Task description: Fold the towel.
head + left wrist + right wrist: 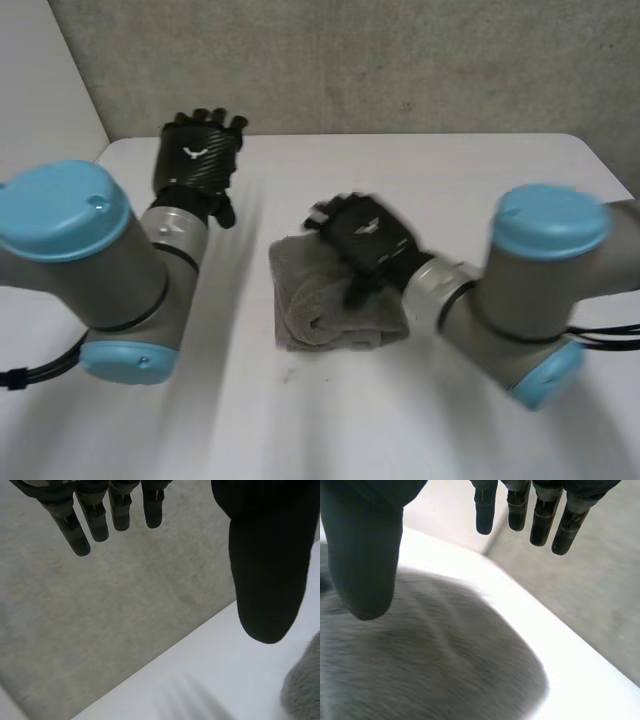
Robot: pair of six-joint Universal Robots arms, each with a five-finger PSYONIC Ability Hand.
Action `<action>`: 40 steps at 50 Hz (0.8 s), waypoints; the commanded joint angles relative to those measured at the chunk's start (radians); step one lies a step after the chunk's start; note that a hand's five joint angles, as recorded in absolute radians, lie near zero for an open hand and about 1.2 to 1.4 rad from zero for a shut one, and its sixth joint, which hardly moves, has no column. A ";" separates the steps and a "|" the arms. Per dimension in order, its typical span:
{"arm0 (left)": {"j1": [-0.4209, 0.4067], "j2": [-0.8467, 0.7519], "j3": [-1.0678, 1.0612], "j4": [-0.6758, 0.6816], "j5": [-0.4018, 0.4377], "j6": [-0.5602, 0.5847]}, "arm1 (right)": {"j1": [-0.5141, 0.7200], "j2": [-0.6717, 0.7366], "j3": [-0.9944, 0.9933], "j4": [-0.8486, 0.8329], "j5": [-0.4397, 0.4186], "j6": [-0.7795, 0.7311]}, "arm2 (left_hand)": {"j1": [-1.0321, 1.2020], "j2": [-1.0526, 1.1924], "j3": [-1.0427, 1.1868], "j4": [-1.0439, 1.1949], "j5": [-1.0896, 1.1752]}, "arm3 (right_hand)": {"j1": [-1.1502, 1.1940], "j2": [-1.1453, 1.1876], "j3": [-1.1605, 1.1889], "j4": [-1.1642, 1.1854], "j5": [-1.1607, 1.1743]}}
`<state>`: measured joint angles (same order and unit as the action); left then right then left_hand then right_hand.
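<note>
Towel sits folded in a bundle mid-table. Head view: right hand over its far right part, left hand clear of it near the far left corner. Wrist views add: both hands' fingers straight, thumbs apart, nothing held; towel lies under the right palm.

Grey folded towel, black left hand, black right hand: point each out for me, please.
Grey folded towel (305,295): head view, on its uncovered left part.
Black left hand (197,160): head view, on the back of the hand.
Black right hand (365,238): head view, on the back of the hand.
</note>
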<state>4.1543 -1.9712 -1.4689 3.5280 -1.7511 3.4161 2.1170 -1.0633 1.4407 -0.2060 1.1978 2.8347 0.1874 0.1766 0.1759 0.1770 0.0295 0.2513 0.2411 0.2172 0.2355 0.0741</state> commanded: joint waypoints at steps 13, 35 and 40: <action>-0.114 -0.185 0.024 -0.110 0.128 -0.230 | -0.239 0.015 0.023 0.082 -0.122 0.411 | 0.020 0.031 0.032 0.031 0.004 | -0.077 -0.067 -0.043 -0.061 -0.074; -0.083 -0.135 0.001 -0.149 0.088 -0.147 | -0.098 0.079 -0.131 0.157 0.134 0.025 | -0.003 0.008 0.008 0.007 -0.020 | -0.077 -0.067 -0.043 -0.061 -0.074; -0.080 0.003 0.016 -0.155 0.090 -0.146 | -0.112 -0.091 -0.121 0.125 0.141 0.103 | -0.006 0.005 0.005 0.004 -0.023 | -0.077 -0.067 -0.043 -0.061 -0.074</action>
<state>4.0719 -2.1419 -1.4700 3.3800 -1.6625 3.2635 2.0238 -0.9222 1.2985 -0.0379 1.3425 2.8433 0.1841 0.1746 0.1758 0.1754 0.0277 0.2506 0.2411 0.2172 0.2355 0.0539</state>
